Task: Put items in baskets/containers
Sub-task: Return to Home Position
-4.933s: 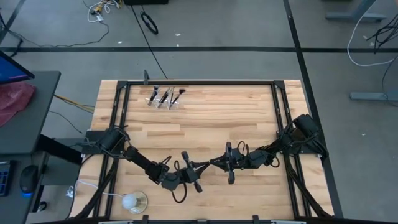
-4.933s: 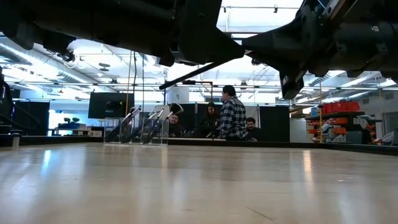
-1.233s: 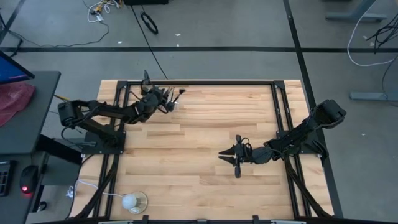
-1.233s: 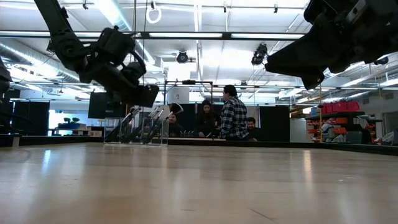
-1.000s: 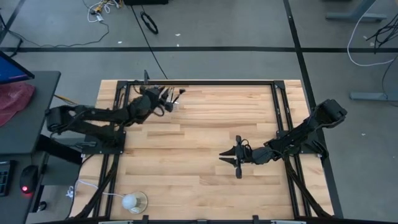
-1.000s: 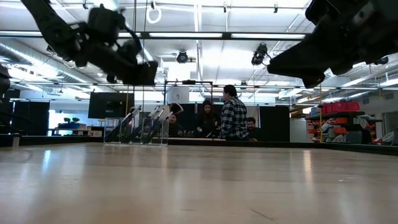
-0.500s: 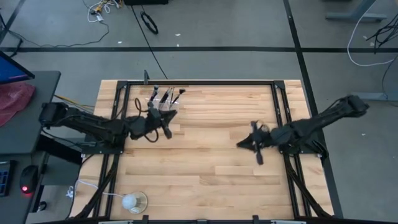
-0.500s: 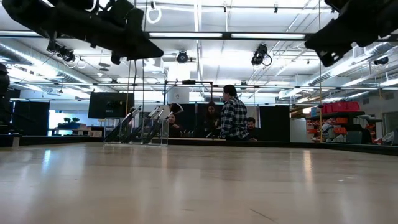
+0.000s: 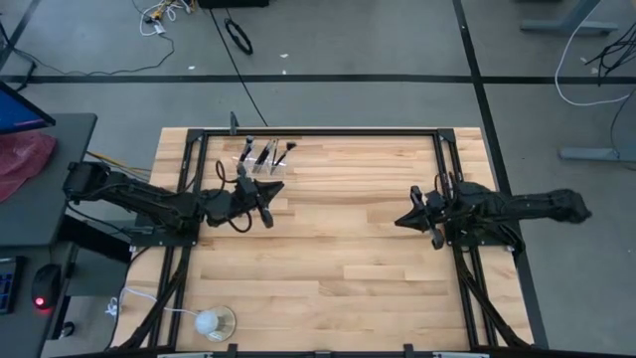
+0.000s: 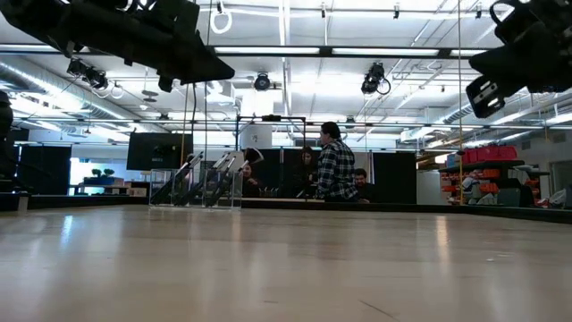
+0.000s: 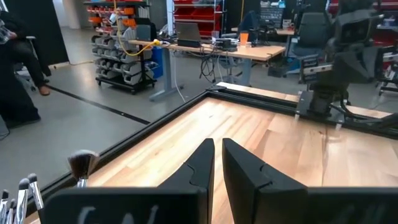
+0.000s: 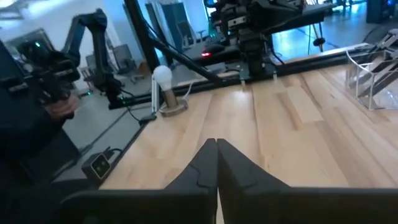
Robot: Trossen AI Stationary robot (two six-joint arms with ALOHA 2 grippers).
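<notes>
Several slim dark makeup brushes point(image 9: 264, 154) stand leaning in the clear holder point(image 9: 260, 165) near the table's far edge, bristle heads up. The low view shows the holder point(image 10: 196, 190) far off, and brush heads point(image 11: 81, 165) show in the left wrist view. My left gripper point(image 9: 264, 199) hovers just near of the holder, shut and empty, its fingers point(image 11: 205, 163) almost together. My right gripper point(image 9: 411, 218) hangs over the table's right half, shut and empty. The right wrist view catches the holder point(image 12: 373, 74) across the table.
A white light bulb on a brownish round base point(image 9: 210, 321), with its cord, stands at the near left corner. A dark frame point(image 9: 318, 132) rims the table. Bare wood point(image 9: 338, 268) lies between the arms. People point(image 10: 332, 174) are in the room behind.
My left gripper has drawn back from the holder toward the near edge and risen. My right gripper has pulled from mid-table toward the right edge and risen. The brushes and the holder have stayed put.
</notes>
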